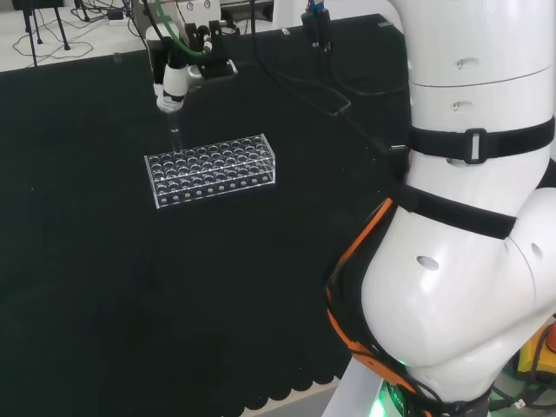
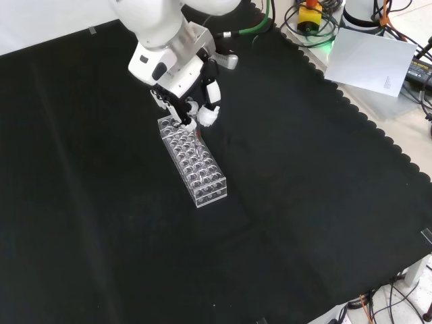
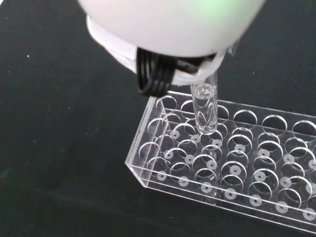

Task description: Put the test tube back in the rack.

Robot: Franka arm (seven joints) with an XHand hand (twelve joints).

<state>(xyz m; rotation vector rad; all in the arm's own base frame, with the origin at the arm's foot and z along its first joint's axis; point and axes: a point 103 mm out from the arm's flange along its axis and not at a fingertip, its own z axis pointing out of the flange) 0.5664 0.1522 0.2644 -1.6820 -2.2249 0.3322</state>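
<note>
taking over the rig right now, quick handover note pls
Robot hand: shut on the test tube, holding it upright over one end of the rack.
Rack: clear, on the black cloth; its holes look empty in the wrist view.
Done: tube carried to the rack; its bottom tip hangs just above the holes.
Left: line it up with a hole, lower it in, let go, pull away.

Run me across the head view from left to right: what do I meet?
Hand gripping the test tube above the rack's left end → clear rack → black cable on the cloth → the arm's white links.
</note>
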